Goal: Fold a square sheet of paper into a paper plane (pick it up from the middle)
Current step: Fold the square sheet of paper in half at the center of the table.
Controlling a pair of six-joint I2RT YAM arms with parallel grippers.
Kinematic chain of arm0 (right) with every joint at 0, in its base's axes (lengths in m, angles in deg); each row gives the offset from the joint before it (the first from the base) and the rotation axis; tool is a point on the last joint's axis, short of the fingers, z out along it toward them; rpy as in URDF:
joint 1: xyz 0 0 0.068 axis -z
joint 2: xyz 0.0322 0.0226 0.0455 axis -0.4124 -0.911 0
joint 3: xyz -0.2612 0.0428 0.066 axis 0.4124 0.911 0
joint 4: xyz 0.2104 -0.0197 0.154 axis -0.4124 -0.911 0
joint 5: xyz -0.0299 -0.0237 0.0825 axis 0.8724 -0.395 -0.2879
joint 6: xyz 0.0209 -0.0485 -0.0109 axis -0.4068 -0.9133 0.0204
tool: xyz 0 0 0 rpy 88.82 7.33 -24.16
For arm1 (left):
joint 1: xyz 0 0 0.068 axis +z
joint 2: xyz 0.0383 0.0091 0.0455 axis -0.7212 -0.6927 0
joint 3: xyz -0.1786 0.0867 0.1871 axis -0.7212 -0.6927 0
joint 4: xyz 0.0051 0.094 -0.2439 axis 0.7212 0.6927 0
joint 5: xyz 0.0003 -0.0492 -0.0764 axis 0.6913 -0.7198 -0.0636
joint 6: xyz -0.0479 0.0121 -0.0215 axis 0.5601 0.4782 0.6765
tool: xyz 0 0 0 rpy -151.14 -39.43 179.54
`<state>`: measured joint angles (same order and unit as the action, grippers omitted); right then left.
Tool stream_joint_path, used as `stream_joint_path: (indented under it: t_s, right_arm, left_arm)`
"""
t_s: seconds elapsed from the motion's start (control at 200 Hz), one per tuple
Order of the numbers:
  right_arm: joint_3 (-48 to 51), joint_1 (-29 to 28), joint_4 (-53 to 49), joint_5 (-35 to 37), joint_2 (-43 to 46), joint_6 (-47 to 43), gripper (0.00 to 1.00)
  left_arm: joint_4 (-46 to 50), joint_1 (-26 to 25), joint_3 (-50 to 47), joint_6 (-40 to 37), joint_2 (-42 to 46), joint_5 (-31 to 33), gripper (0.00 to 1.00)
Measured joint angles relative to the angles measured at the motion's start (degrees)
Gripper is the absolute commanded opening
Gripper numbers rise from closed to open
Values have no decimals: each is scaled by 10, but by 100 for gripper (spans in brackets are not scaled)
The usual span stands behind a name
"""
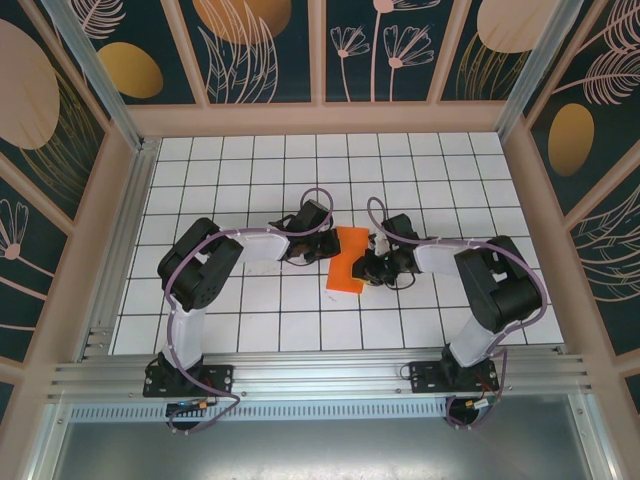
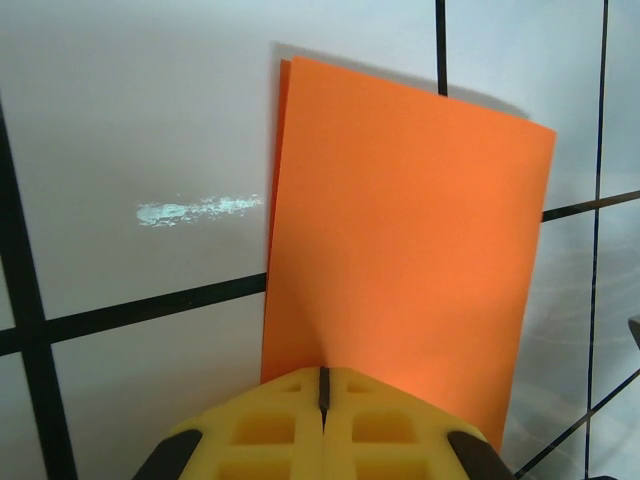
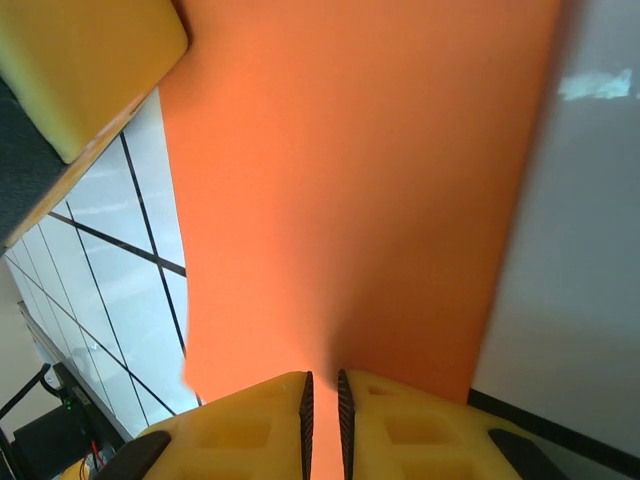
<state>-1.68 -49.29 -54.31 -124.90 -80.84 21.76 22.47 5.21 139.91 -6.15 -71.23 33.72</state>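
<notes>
Lying mid-table: the square sheet of paper (image 1: 350,258), bright orange, doubled into a tall rectangle on the white grid table (image 1: 250,330), between the two grippers.
Layers: the left wrist view shows a thin sliver of a lower layer along the sheet's far-left edge.
Left gripper (image 2: 323,385): at the sheet's left edge. The yellow fingers are pressed together with only a hairline seam between them. The tips sit over the sheet's near edge; cannot tell whether any paper is pinched.
Right gripper (image 3: 322,385): at the sheet's right edge. The jaws are narrow, and the paper runs into the slim slot between them, not clamped.
Scuff mark (image 2: 200,210): a pale smear on the tile just left of the sheet.
</notes>
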Motion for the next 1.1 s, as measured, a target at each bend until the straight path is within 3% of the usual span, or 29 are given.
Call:
stream_joint_path:
  t_s: [1.096]
  right_arm:
    - [44, -6, -30, -14, 41, -24, 17]
  left_arm:
    - [-13, -1, -6, 9, 0, 3, 1]
